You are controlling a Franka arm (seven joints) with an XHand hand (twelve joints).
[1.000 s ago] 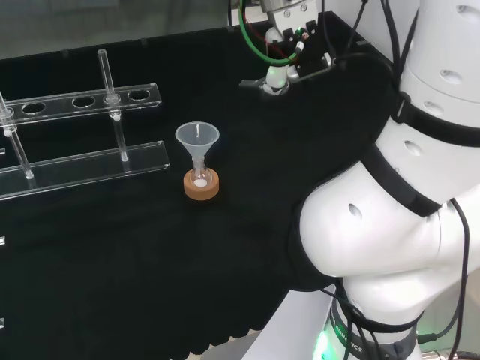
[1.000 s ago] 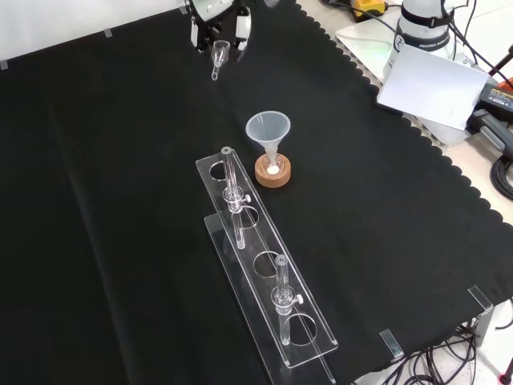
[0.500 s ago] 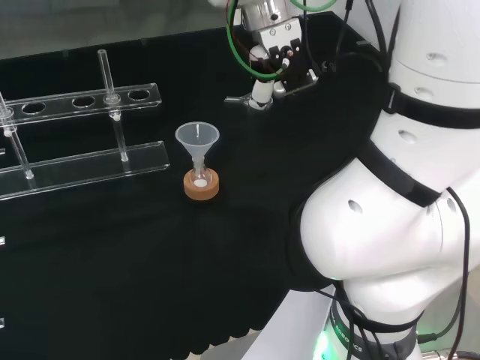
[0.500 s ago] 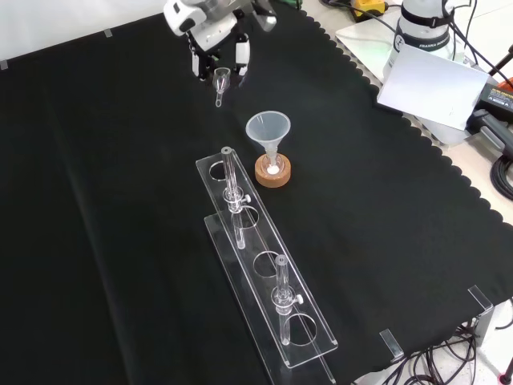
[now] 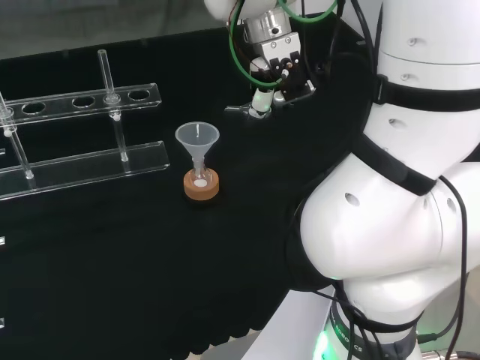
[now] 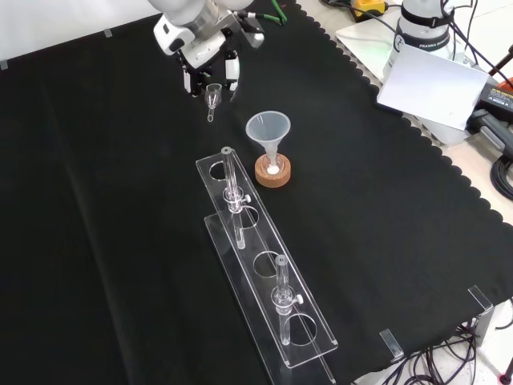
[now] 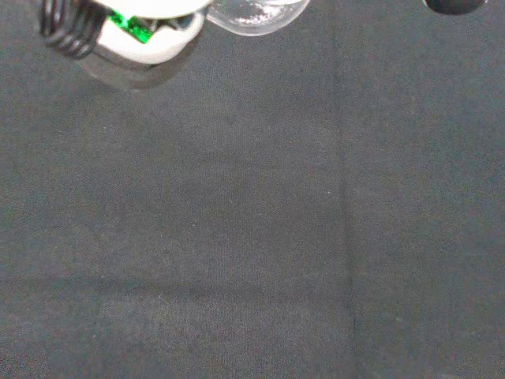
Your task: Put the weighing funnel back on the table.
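Note:
The hand (image 6: pixel 210 68) hangs above the black cloth, behind and to the left of the big funnel in the front view, its fingers pinched on the weighing funnel (image 6: pixel 212 98). That small clear scoop points its short stem down toward the cloth. In the head view the hand (image 5: pixel 276 69) sits above and to the right of the big funnel, with the weighing funnel (image 5: pixel 247 110) sticking out at its left. The wrist view has a white part of the hand (image 7: pixel 150 35) and the clear bowl of the weighing funnel (image 7: pixel 256 14) over bare cloth.
The big funnel (image 6: pixel 268 132) stands stem down in a small flask on a cork ring (image 6: pixel 273 172). A clear acrylic rack (image 6: pixel 264 269) holding glass tubes runs toward the front. The arm's white links (image 5: pixel 397 195) take up the right of the head view.
The hand has come down and moved closer to the big funnel, carrying the weighing funnel with it. The funnel, flask and rack have stayed put.

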